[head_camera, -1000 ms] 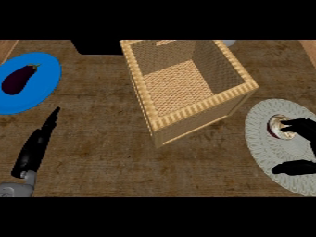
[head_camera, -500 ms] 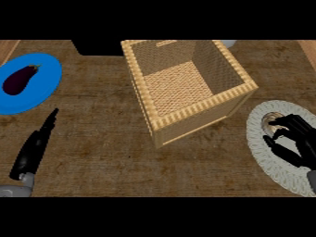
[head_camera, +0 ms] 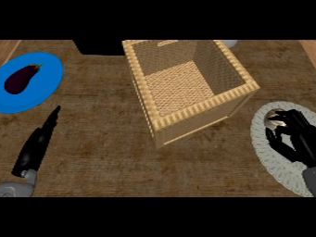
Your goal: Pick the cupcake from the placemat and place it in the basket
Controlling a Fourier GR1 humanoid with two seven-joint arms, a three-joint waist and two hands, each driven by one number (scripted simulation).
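Note:
The cupcake [head_camera: 276, 121] sits on the pale round placemat [head_camera: 269, 152] at the right. My right hand [head_camera: 298, 140] lies over it, fingers curling around the cupcake and hiding most of it. The tall woven basket [head_camera: 187, 88] stands in the middle, its top open, to the left of the placemat. My left hand [head_camera: 37, 141] rests open at the lower left, fingers straight and pointing away, holding nothing.
A blue plate [head_camera: 44, 69] with a dark eggplant [head_camera: 20, 78] lies at the far left. A dark object [head_camera: 98, 46] sits behind the basket at the top edge. Wooden counter edges show at both upper corners.
My right hand has slid further onto the placemat and its fingers have closed in around the cupcake. The left hand has stayed still.

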